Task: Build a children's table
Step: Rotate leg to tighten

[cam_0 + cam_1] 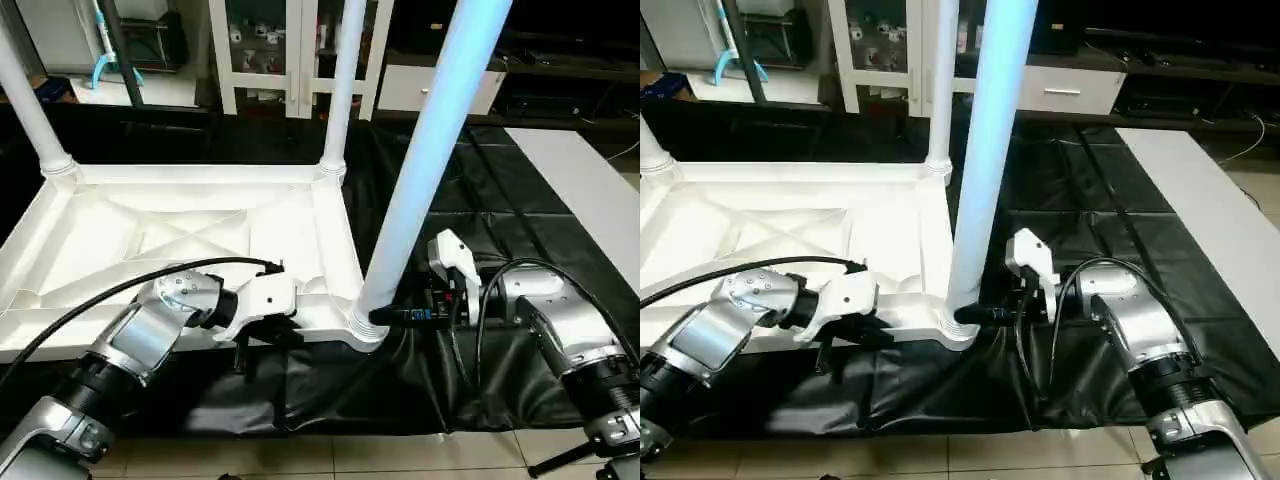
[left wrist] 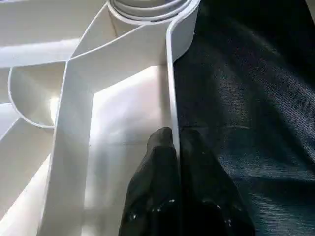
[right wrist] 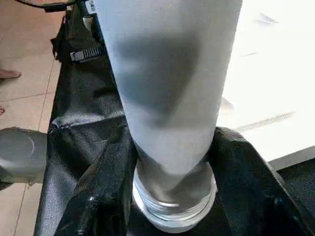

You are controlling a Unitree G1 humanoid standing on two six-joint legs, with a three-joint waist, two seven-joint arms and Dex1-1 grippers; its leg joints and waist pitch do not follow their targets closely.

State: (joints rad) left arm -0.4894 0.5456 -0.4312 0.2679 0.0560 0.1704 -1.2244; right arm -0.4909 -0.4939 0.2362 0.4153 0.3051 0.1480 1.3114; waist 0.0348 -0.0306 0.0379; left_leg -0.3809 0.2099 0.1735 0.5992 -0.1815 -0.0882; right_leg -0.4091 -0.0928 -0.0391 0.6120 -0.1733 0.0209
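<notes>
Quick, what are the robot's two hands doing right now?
Left gripper: shut on the tabletop rim.
Right gripper: fingers on both sides of the near leg, just above its base.

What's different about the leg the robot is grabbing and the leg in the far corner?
The near leg has the right gripper around its base; the far leg has nothing touching it. The near leg leans to one side; the far leg stands almost straight. The near leg looks thicker, being closer. Both are white tubes standing in corner sockets of the upside-down tabletop.
</notes>
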